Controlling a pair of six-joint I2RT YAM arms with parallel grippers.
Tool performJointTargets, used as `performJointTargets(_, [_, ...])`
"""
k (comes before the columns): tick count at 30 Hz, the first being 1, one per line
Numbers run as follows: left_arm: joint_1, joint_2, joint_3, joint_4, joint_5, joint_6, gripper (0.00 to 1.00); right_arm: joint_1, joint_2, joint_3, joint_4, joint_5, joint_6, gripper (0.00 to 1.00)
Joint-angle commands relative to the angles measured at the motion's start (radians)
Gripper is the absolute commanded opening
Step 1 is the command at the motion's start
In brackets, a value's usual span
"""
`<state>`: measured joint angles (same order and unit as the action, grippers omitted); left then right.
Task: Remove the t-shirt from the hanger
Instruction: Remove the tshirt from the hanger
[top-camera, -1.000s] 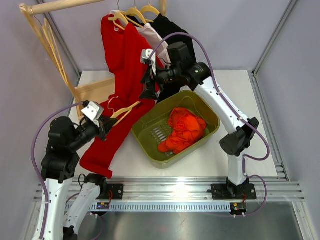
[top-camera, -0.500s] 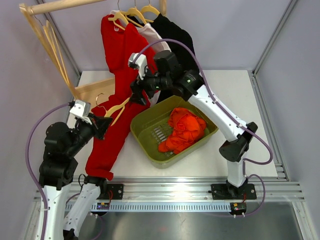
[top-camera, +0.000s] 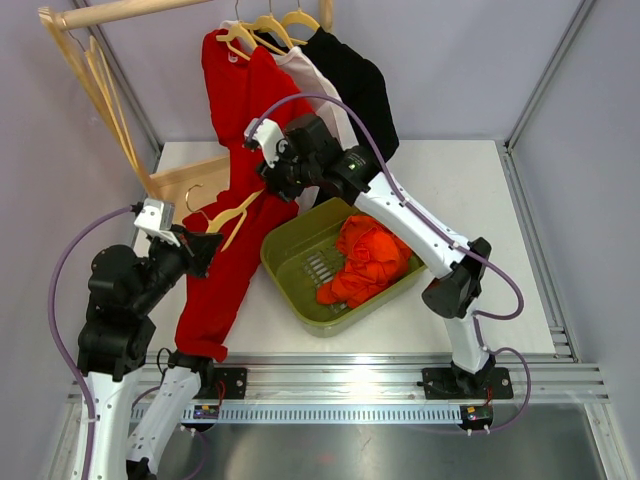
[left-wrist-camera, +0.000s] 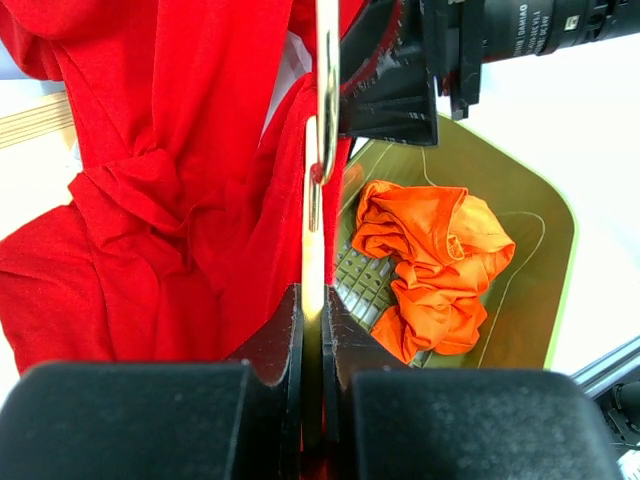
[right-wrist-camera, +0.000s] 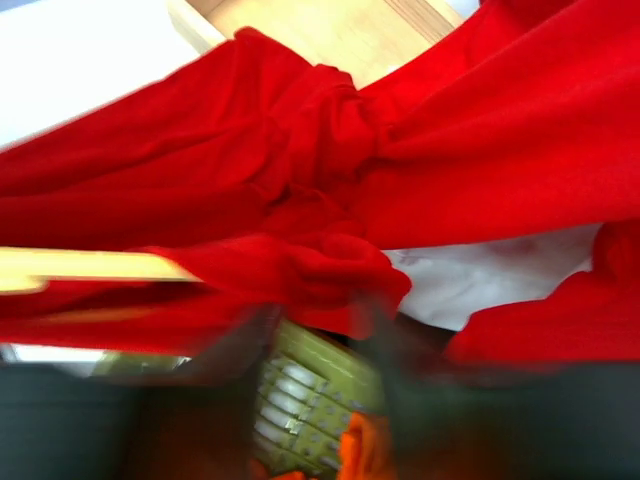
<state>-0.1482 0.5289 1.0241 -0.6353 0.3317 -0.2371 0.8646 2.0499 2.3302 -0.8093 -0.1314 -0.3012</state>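
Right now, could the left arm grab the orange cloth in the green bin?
Probably not. The left gripper is shut on the wooden hanger, with the red t-shirt caught on it. It would have to let go before taking the orange cloth from the green bin.

I'm seeing the green bin (top-camera: 290, 285) blocking the worktop (top-camera: 470, 190) centre and the red t-shirt (top-camera: 225, 290) draping across the left; the far right is looking passable, I think.

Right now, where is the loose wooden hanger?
In the top view the wooden hanger is left of centre, clamped in the left gripper. It lies against the red t-shirt, just left of the green basket.
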Motion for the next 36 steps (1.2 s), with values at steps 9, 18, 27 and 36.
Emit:
performJointTargets(9, [0.002,-0.043,0.031,-0.056,0.006,0.077,0.00,-0.019,0.010,0.086,0.162,0.216,-0.062,0.00])
performJointTargets(18, [0.001,-0.089,0.057,-0.149,0.046,0.153,0.00,-0.183,0.124,0.205,0.179,0.271,-0.038,0.00])
performJointTargets(27, [0.001,-0.132,0.062,-0.029,0.121,0.101,0.00,-0.246,0.148,0.124,0.125,0.024,-0.009,0.00])
performJointTargets(36, [0.002,-0.148,-0.071,0.196,-0.201,-0.051,0.00,-0.245,0.084,0.008,0.087,-0.534,-0.050,0.00])
